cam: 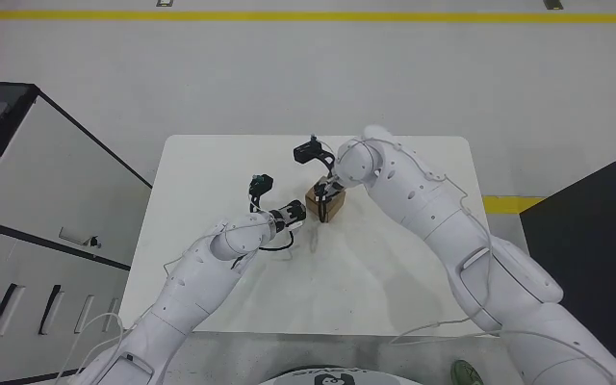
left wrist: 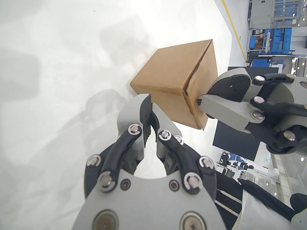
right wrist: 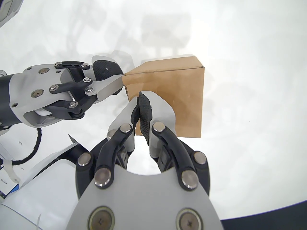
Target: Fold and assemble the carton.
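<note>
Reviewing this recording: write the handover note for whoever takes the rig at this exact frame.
Left end effector: shut, tips at one corner of the small brown cardboard carton.
Right end effector: shut, tips against an adjoining side face, beside the flap seam.
Carton: box-shaped, on the white table near its middle, between both arms.
Done: panels folded up into a box.
Left: one side flap's edge gapes slightly and probably needs pressing home; the far faces are hidden.
</note>
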Available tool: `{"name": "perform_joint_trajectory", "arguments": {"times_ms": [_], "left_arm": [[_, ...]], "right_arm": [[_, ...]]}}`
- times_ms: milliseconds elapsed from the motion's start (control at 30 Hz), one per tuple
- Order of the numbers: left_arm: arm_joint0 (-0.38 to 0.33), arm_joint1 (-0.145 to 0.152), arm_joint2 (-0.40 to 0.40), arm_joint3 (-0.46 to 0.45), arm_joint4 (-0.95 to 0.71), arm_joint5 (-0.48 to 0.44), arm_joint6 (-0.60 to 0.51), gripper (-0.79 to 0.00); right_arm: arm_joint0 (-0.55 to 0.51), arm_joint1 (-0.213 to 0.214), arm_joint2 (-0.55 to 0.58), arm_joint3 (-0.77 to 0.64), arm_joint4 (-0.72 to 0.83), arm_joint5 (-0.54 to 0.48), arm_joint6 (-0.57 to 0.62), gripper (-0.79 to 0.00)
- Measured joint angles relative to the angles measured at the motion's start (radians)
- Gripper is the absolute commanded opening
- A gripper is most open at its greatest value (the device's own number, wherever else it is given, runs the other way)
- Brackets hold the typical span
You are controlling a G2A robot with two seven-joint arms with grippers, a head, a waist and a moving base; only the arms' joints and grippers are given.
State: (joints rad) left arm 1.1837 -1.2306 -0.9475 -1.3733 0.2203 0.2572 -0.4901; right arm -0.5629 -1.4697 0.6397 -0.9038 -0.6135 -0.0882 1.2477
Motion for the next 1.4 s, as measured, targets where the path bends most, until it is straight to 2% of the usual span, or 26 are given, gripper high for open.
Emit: {"name": "perform_joint_trajectory", "arguments": {"times_ms": [1400], "left_arm": [[0.000, 0.000, 0.000, 0.000, 0.000, 0.000, 0.000, -0.785]], "right_arm": [[-0.016, -0.011, 0.014, 0.006, 0.001, -0.020, 0.009, -0.785]]}}
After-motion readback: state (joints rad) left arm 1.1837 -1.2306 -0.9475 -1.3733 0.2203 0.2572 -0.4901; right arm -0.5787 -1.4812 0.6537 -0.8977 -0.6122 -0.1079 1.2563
